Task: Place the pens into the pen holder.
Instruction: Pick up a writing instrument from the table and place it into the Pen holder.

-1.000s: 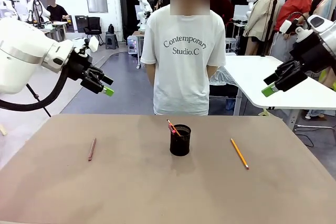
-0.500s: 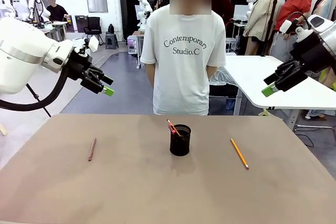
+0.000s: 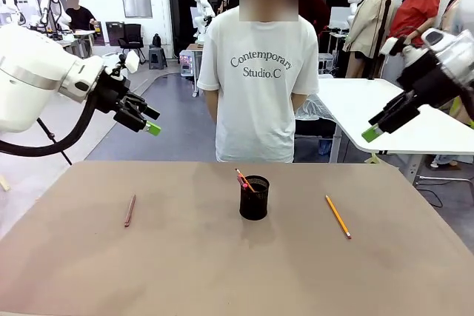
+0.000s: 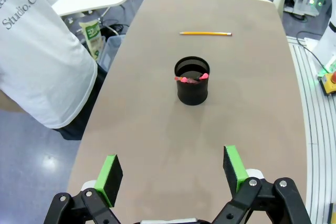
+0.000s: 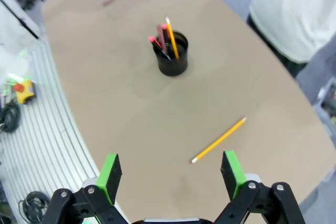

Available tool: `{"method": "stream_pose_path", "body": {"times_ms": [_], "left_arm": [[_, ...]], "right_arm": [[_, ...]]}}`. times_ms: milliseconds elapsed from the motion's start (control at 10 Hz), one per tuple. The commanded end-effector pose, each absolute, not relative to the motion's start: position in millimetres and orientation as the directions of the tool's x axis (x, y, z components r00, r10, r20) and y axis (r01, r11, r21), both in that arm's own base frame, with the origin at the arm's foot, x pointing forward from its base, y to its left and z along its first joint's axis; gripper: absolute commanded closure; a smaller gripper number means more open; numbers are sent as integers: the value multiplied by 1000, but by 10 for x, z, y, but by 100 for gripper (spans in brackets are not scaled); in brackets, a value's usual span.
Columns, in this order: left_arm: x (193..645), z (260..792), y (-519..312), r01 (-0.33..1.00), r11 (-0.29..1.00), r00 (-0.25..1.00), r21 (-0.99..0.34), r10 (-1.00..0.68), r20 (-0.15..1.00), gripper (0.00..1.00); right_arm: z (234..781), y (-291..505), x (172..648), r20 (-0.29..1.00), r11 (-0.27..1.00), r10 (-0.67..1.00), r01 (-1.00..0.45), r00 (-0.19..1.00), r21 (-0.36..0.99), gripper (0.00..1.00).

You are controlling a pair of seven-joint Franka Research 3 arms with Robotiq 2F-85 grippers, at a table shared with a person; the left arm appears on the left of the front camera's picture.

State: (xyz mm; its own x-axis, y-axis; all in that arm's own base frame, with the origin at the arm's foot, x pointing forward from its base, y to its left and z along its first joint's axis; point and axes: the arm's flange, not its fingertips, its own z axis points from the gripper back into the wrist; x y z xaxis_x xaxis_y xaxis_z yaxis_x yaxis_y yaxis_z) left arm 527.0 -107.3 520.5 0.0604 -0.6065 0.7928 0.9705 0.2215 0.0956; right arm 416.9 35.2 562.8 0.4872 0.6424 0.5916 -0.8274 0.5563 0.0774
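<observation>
while both arms hung raised above the table (image 3: 222,279) with nothing in them, the left gripper (image 3: 150,125) and the right gripper (image 3: 372,131) each had jaws spread wide, the green pads well apart in both wrist views. that height read to me as a survey pose: from there the right wrist camera took in the whole working area before a pick was chosen.

the pen holder (image 3: 254,197) stood upright near the middle of the table, toward the far edge, where a person (image 3: 258,72) in a white t-shirt stood with hands off the table. inside it leaned a dark red-black pen (image 5: 157,45) with a pinkish-red end, and the right wrist view showed an orange stick (image 5: 172,38) beside it. their tops stuck out over the rim, since the cup was shorter than they were.

two pieces lay flat outside: the yellow-orange pencil (image 3: 338,216) on the right arm's side, well apart from the holder, and the pinkish-brown pen (image 3: 129,211) on the left arm's side, farther off. i judged the right gripper better set for the pencil and the left for the brown pen. both were thin and lay flat, so a low, centred pinch would likely be needed.
</observation>
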Motion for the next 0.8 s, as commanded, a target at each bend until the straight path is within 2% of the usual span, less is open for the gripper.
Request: {"method": "stream_pose_path", "body": {"times_ms": [0,400,700], "left_arm": [[5303,5222,-1077,970,217,52,107,-617,785,0],[5303,5222,-1077,970,217,52,107,-617,785,0],[5303,5222,-1077,970,217,52,107,-617,785,0]], "right_arm": [[5525,591,4296,443,680,628,-728,640,89,0],[4920,801,4631,264,796,571,-603,778,57,0],[4379,670,4895,217,855,506,-518,835,-1,0]]}}
